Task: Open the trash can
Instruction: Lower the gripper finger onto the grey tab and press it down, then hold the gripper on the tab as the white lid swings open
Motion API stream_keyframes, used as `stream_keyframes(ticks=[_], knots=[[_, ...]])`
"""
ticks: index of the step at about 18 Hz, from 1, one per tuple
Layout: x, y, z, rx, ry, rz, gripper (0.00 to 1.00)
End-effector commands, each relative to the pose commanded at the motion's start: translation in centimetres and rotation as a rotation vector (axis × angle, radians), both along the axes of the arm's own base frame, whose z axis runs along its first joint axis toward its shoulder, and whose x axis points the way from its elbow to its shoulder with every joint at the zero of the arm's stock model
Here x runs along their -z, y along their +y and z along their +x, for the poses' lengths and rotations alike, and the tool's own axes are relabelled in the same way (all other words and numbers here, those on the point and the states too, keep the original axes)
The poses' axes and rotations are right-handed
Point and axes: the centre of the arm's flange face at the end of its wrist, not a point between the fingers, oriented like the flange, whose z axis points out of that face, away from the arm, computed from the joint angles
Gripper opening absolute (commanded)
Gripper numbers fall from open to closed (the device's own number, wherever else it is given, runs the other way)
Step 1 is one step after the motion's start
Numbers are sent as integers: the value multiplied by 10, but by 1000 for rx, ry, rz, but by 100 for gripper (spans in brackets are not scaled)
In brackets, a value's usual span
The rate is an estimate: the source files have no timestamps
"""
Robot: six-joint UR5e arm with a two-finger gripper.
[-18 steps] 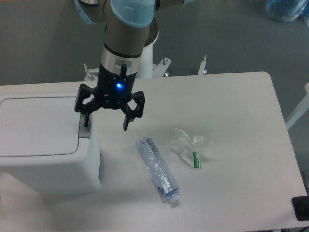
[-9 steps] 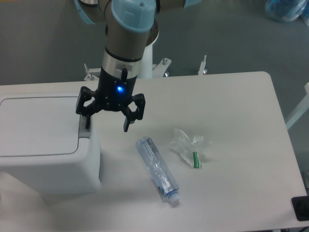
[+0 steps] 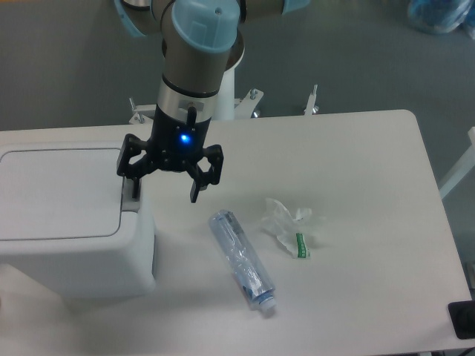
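Note:
The trash can (image 3: 67, 245) is a big white box at the left edge of the table, and its flat lid (image 3: 56, 193) lies shut. A grey push tab (image 3: 130, 200) sits at the lid's right side. My gripper (image 3: 165, 191) hangs open right beside the can. Its left finger (image 3: 135, 185) points down onto the tab, and I cannot tell whether it touches. The right finger (image 3: 196, 187) hangs over bare table. Nothing is between the fingers.
A clear plastic bottle (image 3: 241, 259) lies on the white table (image 3: 356, 163) right of the can. A crumpled clear wrapper (image 3: 291, 226) with a green label lies beside it. A dark object (image 3: 463, 320) shows at the bottom right corner.
The gripper has stayed almost still over the second; between the last two frames it barely moves. The lid stays shut.

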Motion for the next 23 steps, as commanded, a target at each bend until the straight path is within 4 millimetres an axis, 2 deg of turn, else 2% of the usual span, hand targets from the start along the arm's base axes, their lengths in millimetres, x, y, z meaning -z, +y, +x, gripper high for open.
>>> stream_keyframes(ticks=[15, 21, 23], knots=[[3, 0, 0, 0, -4, -4, 100], [-32, -13, 12, -3, 33, 48, 100], [-38, -16, 7, -12, 51, 54, 100]])
